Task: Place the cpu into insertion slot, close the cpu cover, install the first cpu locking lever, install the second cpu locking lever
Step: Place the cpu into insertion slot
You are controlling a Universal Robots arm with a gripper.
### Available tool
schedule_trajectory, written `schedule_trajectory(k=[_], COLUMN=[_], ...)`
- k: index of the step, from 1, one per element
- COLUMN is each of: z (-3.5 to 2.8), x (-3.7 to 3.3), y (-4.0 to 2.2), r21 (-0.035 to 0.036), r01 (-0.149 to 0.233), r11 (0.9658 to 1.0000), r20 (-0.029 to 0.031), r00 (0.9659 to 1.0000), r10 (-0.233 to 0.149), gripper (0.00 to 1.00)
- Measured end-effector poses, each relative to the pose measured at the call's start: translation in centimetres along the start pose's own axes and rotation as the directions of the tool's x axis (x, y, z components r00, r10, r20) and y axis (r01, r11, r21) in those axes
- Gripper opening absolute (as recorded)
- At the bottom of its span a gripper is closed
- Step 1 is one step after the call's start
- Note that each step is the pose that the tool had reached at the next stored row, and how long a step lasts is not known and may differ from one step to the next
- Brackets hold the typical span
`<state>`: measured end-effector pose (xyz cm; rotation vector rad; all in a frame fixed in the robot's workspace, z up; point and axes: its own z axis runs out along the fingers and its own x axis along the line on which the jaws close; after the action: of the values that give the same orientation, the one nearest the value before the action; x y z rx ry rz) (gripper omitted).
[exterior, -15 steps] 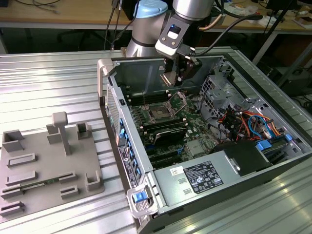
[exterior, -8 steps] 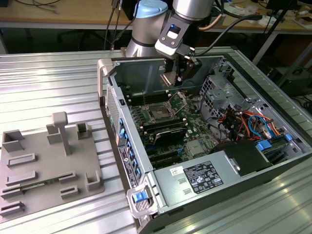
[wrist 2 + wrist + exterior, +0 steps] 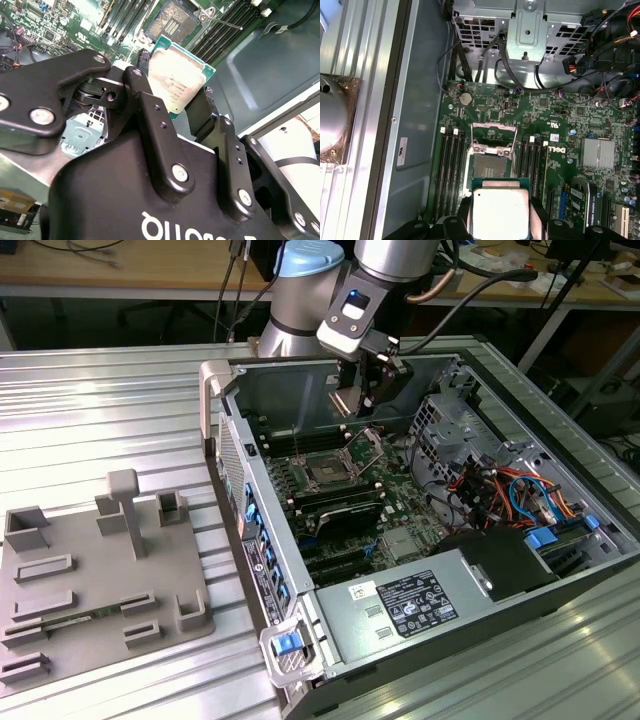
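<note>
Bright even room light, glare whitening the cpu (image 3: 500, 214) top, soft shadows inside the computer case (image 3: 292, 390)

cpu (image 3: 500, 212) silver-grey top, green border; motherboard (image 3: 555, 125) green; hand (image 3: 171, 85) black; insertion slot (image 3: 490, 166) dark, silver rim.

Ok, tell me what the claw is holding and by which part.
The claw holds the cpu, pinched by two opposite edges, silver top bare, not yet in the insertion slot.

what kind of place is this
Likely a robotics lab: an open computer case on a slatted metal table, a gripper holding a cpu above the motherboard, and wooden workbenches behind.
</note>
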<state>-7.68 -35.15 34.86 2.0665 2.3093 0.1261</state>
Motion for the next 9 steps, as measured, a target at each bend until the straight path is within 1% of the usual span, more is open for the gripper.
schedule_trajectory(k=[3, 5, 8, 9], z=[0.01, 0.02, 0.04, 0.04], x=[0.00, 0.00, 0.00, -0.01], y=[0.00, 0.00, 0.00, -0.01], r21=[-0.0003, -0.0009, -0.0023, -0.0024], r01=[-0.013, -0.035, -0.084, -0.088], r11=[0.9999, 0.9994, 0.9965, 0.9961], r20=[0.0012, 0.0031, 0.0073, 0.0077], r00=[0.9999, 0.9994, 0.9964, 0.9961], r10=[0.013, 0.035, 0.084, 0.088], gripper=[0.55, 0.55, 0.55, 0.55])
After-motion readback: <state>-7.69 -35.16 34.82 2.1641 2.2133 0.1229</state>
